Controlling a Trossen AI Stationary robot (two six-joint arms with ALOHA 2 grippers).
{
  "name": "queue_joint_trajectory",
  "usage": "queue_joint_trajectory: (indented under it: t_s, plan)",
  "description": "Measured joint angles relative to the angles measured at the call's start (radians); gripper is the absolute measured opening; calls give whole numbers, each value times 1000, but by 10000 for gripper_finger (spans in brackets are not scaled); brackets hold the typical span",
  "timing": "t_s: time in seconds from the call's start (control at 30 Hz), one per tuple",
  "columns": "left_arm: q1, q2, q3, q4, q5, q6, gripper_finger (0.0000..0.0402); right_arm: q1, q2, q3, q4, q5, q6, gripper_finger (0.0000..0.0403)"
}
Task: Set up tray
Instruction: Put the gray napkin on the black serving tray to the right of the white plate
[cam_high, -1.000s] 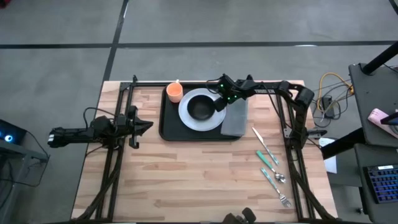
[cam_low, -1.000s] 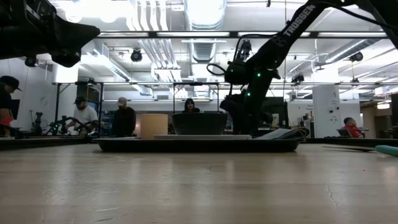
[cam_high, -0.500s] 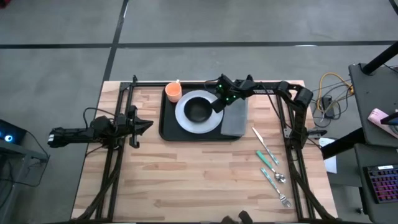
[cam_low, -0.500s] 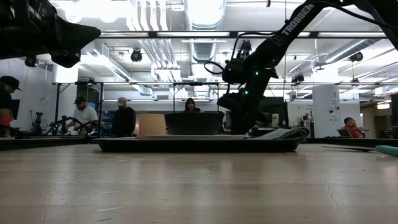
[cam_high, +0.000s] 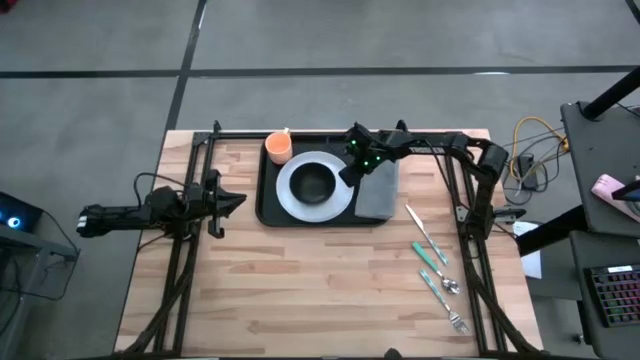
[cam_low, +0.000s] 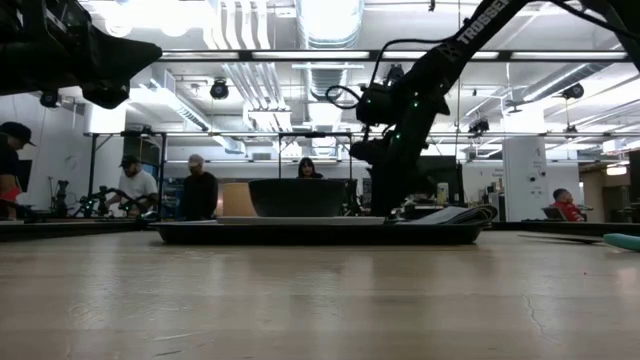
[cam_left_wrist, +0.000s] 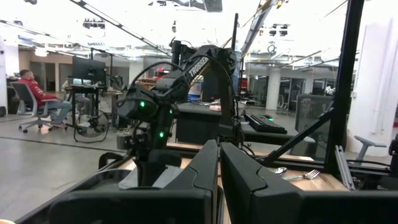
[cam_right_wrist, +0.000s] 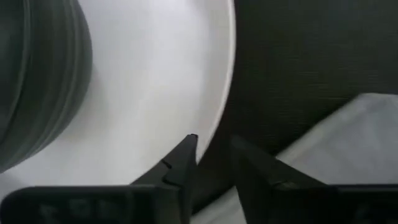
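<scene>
Right gripper (cam_high: 349, 172) is held low over the tray (cam_high: 268, 205), at the right edge of the white plate (cam_high: 296, 196); in the right wrist view its fingers (cam_right_wrist: 180, 163) are seen slightly parted, astride the plate's rim, contact not discernible. Tray is set at the table's far centre, carrying the plate with a black bowl (cam_high: 317, 180) on it, an orange cup (cam_high: 279, 148) at the far left corner, and a grey napkin (cam_high: 378, 190) along the right side. Left gripper (cam_high: 228, 201) is parked left of the tray, fingers closed together.
</scene>
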Motion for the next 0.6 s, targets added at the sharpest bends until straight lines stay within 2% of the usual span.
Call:
queue_joint_trajectory:
  t_s: [0.23,0.33,0.43,0.6]
  plan:
    - [0,0,0,0,0,0,1,2,-36,0,-55,33,39,172]
    - [0,0,0,0,0,0,1,2,-36,0,-137,117,77,202]
    - [0,0,0,0,0,0,1,1,-37,0,-200,181,118,221]
    - [0,0,0,0,0,0,1,4,-45,0,-216,182,140,232]
